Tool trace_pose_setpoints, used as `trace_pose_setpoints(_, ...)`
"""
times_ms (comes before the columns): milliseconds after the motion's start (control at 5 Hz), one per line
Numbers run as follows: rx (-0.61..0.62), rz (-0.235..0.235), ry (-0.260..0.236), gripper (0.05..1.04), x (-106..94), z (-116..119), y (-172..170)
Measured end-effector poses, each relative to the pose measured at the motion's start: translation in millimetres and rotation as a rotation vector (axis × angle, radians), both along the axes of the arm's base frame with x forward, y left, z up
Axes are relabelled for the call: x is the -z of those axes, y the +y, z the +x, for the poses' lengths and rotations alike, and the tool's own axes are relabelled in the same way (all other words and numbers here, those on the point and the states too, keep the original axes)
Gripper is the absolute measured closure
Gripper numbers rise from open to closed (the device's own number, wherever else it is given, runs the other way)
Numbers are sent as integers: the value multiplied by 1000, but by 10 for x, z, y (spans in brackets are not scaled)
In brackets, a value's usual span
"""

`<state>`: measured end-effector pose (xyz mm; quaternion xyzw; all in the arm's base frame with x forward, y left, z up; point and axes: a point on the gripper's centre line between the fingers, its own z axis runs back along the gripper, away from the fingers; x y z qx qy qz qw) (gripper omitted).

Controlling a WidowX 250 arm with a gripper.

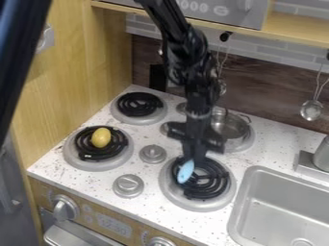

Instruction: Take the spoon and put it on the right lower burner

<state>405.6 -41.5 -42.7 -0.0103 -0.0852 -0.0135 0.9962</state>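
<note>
Light falls evenly; the sink gleams softly.

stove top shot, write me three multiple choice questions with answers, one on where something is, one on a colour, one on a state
1. Where is the spoon's blue part seen?
a) over the left upper burner
b) over the right lower burner
c) in the sink

2. What colour is the rounded item on the left lower burner?
a) yellow
b) red
c) green

3. How is the metal ladle at the right edge kept?
a) lying flat on the counter
b) upside down in the sink
c) hanging, handle up

Key:
1 b, the blue shape shows against that burner's black coils
2 a, its surface is plainly yellow
3 c, its handle runs upward from the bowl, above the counter
</note>
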Motion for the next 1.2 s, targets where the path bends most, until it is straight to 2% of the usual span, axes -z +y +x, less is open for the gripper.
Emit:
trace_pose_setpoints(200,-11,-9,30,981,157,-41,-53)
trace_pose_setpoints(400,-19,-24,20,942,181,-10,-106)
trace_pose_setpoints(600,-34,-22,20,733,192,-24,-91)
trace_pose_setpoints(1000,-49,-18,6,154,-257,-47,-74)
trace_pose_setpoints(1200,-37,-24,22,70,-263,-71,-89)
